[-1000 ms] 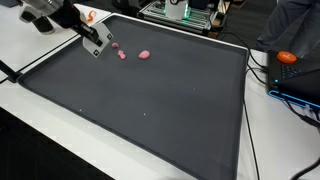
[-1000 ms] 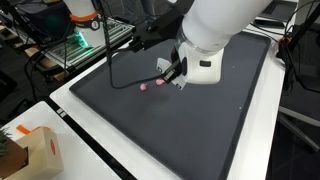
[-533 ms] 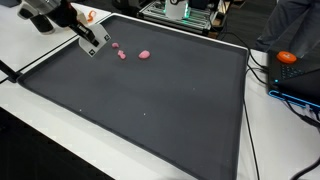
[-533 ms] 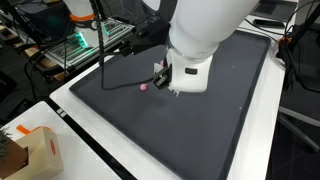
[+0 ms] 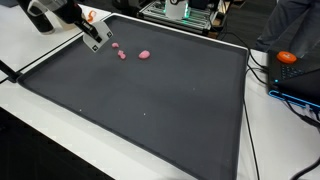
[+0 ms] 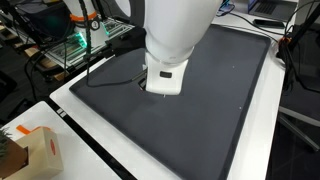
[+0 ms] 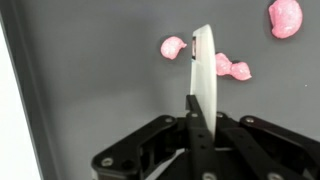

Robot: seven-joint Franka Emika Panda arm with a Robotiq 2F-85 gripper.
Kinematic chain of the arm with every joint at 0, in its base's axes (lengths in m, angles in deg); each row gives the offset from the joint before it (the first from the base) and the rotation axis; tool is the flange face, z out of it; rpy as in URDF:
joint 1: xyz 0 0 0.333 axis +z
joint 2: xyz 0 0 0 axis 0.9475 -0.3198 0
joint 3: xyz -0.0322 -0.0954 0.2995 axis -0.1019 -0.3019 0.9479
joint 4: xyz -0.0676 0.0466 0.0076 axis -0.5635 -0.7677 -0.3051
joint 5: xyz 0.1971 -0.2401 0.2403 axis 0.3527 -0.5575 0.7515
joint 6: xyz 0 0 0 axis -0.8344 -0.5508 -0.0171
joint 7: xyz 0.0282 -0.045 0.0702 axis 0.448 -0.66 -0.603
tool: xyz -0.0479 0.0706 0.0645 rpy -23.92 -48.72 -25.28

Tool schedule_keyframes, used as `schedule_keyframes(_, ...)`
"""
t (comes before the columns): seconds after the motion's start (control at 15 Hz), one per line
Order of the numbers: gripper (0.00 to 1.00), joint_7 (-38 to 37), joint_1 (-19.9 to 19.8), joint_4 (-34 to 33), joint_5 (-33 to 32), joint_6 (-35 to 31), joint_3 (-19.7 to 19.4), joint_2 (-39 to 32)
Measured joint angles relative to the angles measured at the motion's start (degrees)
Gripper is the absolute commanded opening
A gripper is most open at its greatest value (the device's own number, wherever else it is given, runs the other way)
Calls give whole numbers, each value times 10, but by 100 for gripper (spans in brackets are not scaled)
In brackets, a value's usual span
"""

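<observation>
My gripper (image 7: 196, 101) is shut on a thin white flat strip (image 7: 203, 62), which I see edge-on pointing away from the camera. It hovers over the far left corner of a dark mat (image 5: 150, 110). Several small pink pieces (image 7: 173, 46) lie on the mat just past the strip's tip, two of them (image 7: 231, 67) touching and a larger one (image 7: 285, 16) further off. In an exterior view the gripper (image 5: 97, 39) hangs just left of the pink pieces (image 5: 122, 54). From the opposite side the arm (image 6: 165, 60) hides them.
The mat lies on a white table (image 5: 40, 140). An orange object (image 5: 287, 57) and cables sit off the mat's right side. A rack with equipment (image 5: 185, 12) stands behind. A cardboard box (image 6: 30, 150) rests on the neighbouring table.
The gripper with the white strip has drawn back a little from the pink pieces toward the mat's corner. In the other exterior view the arm has swung left, covering the pink pieces.
</observation>
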Motion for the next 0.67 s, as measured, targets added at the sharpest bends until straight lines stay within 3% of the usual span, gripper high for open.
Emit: schedule_keyframes(0.67,1,51,-13,130,0,-83,-6,79)
